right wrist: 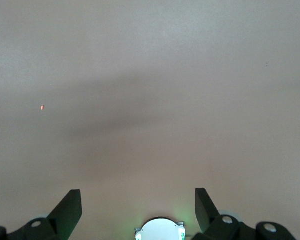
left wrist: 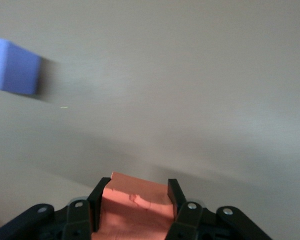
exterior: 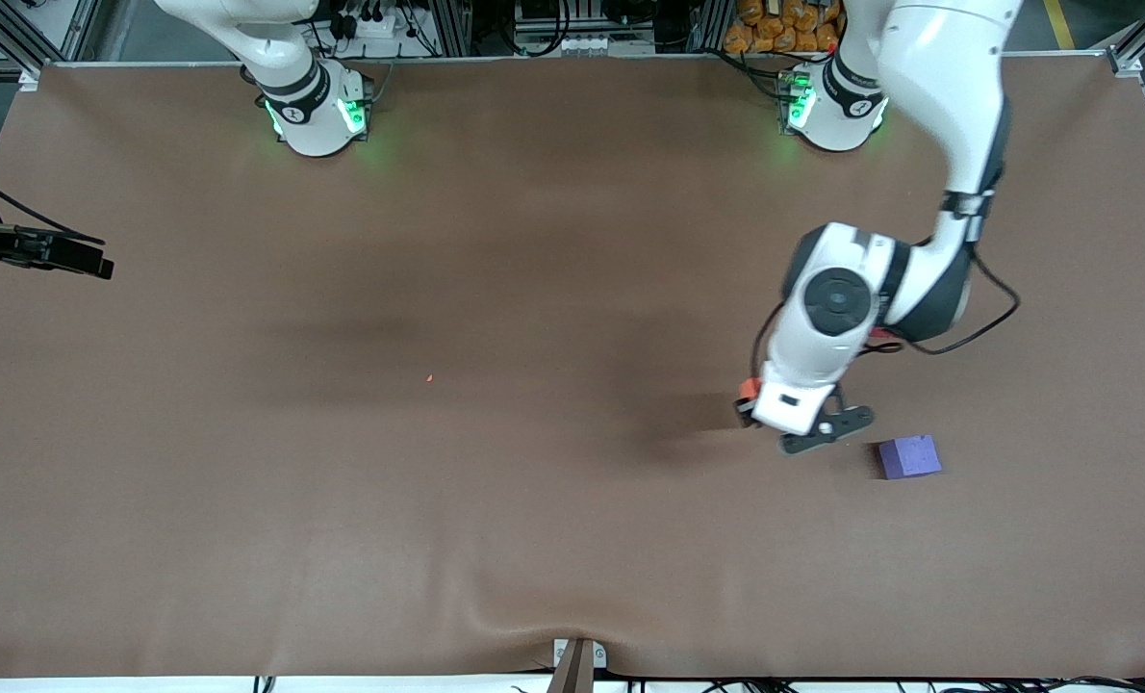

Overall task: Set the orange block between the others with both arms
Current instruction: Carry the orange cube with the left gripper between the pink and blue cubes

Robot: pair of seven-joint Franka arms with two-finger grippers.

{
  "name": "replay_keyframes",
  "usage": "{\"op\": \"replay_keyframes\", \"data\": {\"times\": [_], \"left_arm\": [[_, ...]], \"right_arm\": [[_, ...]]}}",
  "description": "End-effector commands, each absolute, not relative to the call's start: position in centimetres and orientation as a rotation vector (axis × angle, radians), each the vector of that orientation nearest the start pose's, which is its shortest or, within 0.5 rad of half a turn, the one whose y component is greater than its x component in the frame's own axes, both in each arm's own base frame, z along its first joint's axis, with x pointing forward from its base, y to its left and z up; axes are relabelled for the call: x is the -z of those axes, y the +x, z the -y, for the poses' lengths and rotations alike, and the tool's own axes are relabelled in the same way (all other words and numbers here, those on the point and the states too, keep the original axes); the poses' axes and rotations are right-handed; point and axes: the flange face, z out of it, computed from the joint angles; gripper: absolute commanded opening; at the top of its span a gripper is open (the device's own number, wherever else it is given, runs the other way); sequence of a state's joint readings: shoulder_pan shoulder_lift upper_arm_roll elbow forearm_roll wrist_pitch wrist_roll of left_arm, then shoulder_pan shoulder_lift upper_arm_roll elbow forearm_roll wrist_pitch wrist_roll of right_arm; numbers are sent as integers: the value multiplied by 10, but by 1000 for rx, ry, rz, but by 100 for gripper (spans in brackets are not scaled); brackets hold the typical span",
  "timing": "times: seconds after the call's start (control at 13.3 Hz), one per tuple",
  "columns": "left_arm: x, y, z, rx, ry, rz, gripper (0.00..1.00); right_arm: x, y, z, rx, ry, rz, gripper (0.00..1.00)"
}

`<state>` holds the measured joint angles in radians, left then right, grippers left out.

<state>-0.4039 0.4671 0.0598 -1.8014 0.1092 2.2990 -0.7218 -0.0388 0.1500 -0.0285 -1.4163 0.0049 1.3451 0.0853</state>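
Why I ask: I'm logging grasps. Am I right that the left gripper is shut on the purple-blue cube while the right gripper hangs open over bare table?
Not quite. The left gripper is shut on the orange block, as the left wrist view shows; the purple-blue cube lies free on the table. The right gripper does hang open over bare table.

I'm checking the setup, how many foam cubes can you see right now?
2. The purple-blue cube sits on the table toward the left arm's end. A pinkish-orange cube is clamped in the left gripper beside it. A third may be hidden.
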Motion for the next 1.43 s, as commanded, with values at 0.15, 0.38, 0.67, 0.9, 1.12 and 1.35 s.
{"op": "replay_keyframes", "data": {"times": [0.15, 0.38, 0.67, 0.9, 1.12, 1.35], "left_arm": [[-277, 596, 121, -19, -3028, 298, 29], [-274, 600, 82, -34, -3023, 337, 28], [-267, 606, 39, -23, -3032, 332, 28], [-253, 606, 21, -48, -3038, 369, 29], [-236, 609, 17, -19, -3062, 423, 29], [-222, 600, 5, 21, -3066, 451, 32]], "right_arm": [[-594, 574, 30, -305, -3106, -210, 100], [-589, 582, 25, -264, -3113, -197, 100], [-587, 587, 7, -236, -3123, -160, 100], [-580, 590, -3, -255, -3126, -131, 100], [-580, 589, -17, -255, -3123, -88, 100], [-585, 588, -32, -244, -3128, -44, 100]]}}
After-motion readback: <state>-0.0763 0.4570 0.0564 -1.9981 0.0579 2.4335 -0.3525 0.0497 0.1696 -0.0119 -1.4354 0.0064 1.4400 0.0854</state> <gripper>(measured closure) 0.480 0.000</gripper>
